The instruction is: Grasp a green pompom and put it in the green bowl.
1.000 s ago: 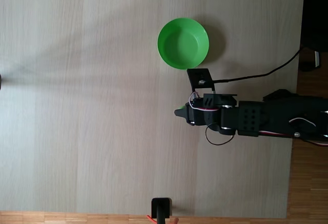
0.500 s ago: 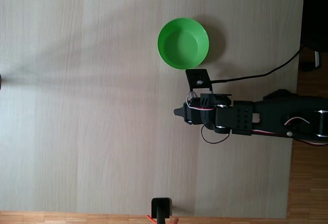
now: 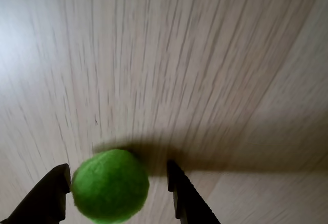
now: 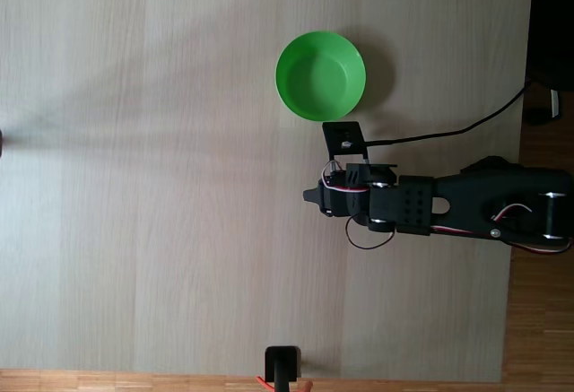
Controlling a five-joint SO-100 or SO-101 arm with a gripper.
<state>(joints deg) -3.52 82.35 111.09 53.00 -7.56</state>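
The green pompom [image 3: 110, 185], a fuzzy bright green ball, lies on the pale wooden table between my two black fingertips in the wrist view. It touches the left finger [image 3: 54, 190], and a gap separates it from the right finger [image 3: 179, 190]. My gripper [image 3: 118, 166] is open around it. In the fixed view the gripper [image 4: 314, 197] points left and covers the pompom. The green bowl [image 4: 320, 75] stands upright and apart from the gripper, higher up in that view.
A black cable [image 4: 448, 132] runs from the arm to the table's right edge. A small black stand [image 4: 282, 367] sits at the bottom edge of the fixed view. Bare tabletop [image 4: 143, 186] stretches to the left.
The arm's joints have slid a little to the left and folded lower over the table. The gripper tip has stayed at nearly the same spot below the bowl.
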